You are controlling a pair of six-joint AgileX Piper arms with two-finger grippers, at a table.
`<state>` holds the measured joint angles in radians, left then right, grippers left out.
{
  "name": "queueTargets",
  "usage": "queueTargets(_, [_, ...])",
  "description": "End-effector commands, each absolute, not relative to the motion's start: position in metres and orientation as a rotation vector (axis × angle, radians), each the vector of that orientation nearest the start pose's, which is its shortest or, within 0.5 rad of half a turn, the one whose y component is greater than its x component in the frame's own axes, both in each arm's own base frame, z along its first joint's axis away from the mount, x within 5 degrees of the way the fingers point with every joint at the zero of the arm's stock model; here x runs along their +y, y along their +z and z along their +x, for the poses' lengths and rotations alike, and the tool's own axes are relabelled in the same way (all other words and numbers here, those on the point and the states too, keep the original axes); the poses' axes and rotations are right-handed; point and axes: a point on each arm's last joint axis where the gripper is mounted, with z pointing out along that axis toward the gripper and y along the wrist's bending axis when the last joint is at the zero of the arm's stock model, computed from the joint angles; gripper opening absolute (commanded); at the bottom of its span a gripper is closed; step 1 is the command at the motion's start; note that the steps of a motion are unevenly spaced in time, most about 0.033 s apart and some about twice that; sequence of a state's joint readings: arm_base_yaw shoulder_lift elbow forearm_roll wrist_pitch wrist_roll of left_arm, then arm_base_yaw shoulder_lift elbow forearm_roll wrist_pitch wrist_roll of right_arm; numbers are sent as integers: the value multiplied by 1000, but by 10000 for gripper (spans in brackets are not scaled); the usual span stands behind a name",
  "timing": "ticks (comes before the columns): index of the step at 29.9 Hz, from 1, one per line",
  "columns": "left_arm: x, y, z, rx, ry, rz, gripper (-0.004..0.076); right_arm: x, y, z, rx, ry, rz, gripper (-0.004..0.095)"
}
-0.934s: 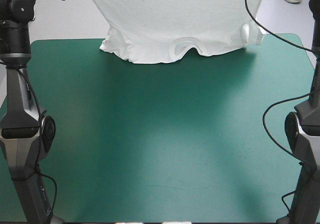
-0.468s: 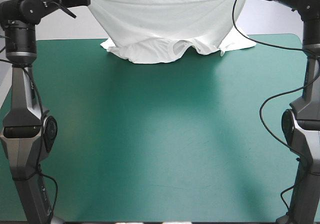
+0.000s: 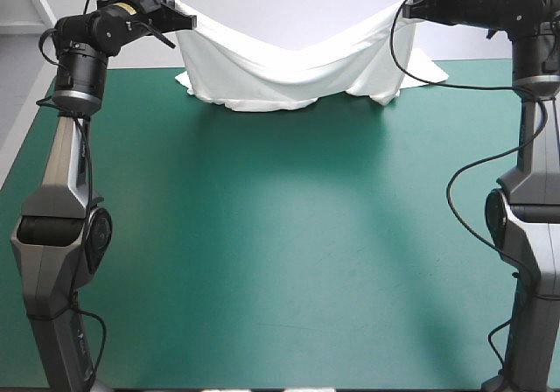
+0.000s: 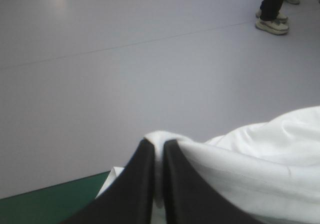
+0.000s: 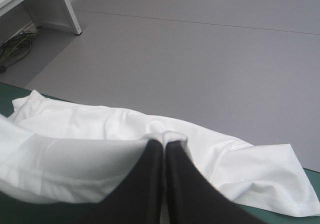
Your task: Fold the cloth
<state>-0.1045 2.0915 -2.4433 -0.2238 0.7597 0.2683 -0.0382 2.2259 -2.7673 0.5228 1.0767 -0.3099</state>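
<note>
The white T-shirt [image 3: 289,64] hangs in a sagging band between both grippers above the far edge of the teal-green table [image 3: 280,252]. Its lower part lies crumpled on the cover. My left gripper [image 3: 182,17] is shut on the T-shirt's near left corner; in the left wrist view the cloth [image 4: 260,159] bunches at the tips of the black fingers [image 4: 137,184]. My right gripper [image 3: 409,5] is shut on the near right corner. In the right wrist view the T-shirt [image 5: 90,139] spreads ahead of and beside the gripper [image 5: 164,144].
A sleeve of the shirt [image 3: 427,66] lies flat on the cover near the far right corner. The table's near and middle parts are bare teal-green cover. The floor lies beyond the far edge.
Both grippers have come down and forward with the T-shirt. The cloth, earlier stretched high as a curtain, now sags low between them with more of it resting on the table.
</note>
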Motion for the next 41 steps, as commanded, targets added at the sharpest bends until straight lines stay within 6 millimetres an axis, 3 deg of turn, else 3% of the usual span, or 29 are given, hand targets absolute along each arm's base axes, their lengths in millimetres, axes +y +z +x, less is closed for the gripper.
queueTargets(1, [-74, 506, 437, 1582, -119, 298, 19, 22, 492, 450, 1768, 399, -331, 9])
queueTargets(2, [-79, 505, 433, 1569, -99, 327, 19, 23, 490, 451, 1769, 410, -347, 10])
queueTargets(6, [-93, 469, 420, 1570, -41, 373, 19, 42, 482, 451, 1806, 398, -449, 11])
queueTargets(11, [-71, 397, 376, 1538, -17, 233, 19, 75, 461, 450, 1940, 177, -630, 11])
queueTargets(15, [-58, 354, 335, 1574, 24, 222, 19, 86, 482, 435, 1854, 311, -631, 11])
queueTargets(18, [-42, 335, 316, 1638, 40, 179, 19, 84, 471, 429, 1959, 294, -659, 11])
queueTargets(22, [-29, 322, 294, 1706, 61, 168, 20, 69, 465, 412, 2011, 288, -611, 11])
queueTargets(26, [-27, 316, 272, 1756, 47, 179, 19, 59, 454, 376, 1989, 208, -555, 11])
queueTargets(31, [-26, 323, 251, 1781, -4, 146, 19, 47, 428, 321, 1942, 139, -462, 9])
queueTargets(35, [-25, 322, 232, 1789, -29, 133, 19, 41, 393, 281, 1962, 122, -405, 9])
queueTargets(41, [-22, 306, 204, 1824, -46, 134, 19, 36, 353, 239, 2000, 151, -334, 9])
